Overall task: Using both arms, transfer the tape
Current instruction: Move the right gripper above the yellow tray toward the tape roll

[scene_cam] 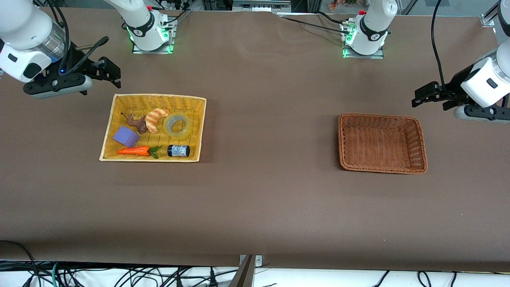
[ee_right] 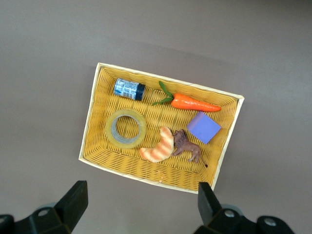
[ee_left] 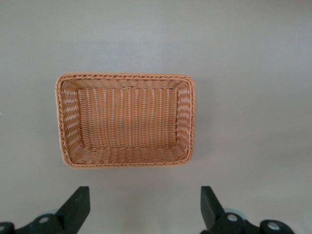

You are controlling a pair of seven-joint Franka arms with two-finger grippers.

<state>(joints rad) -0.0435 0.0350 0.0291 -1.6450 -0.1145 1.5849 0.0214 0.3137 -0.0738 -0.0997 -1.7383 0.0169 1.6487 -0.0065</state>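
- The translucent yellowish ring of packing tape (scene_cam: 177, 124) lies flat in the yellow woven basket (scene_cam: 109, 131) toward the right arm's end of the brown worktop (scene_cam: 263, 199); nothing is touching it.
- Crowding the tape are a striped orange croissant toy (scene_cam: 155, 118) just beside it, a small dark blue-labelled cylinder (scene_cam: 178, 150) nearer the front camera, and, farther along the basket, a brown animal figure (scene_cam: 138, 124), a purple block (scene_cam: 126, 136) and an orange toy carrot (scene_cam: 137, 151).
- The right pincer (scene_cam: 110, 72) hangs above the worktop beside the yellow basket with its fingers (ee_right: 73, 201) spread wide and empty.
- The left pincer (scene_cam: 424, 95) waits over the worktop beside the empty brown wicker basket (scene_cam: 421, 147), fingers (ee_left: 78, 204) likewise spread and holding nothing.
- Judged from this, the pick has not begun.
- Risk: a flat ring offers little to pinch; one finger likely has to enter the core, and a misaligned descent could press on the roll or skid it against the basket wall.
- Risk: the croissant sits so close that a finger may nudge or catch it instead.
- Risk: the smooth roll could slip or twist at the handover if gripped too shallowly.
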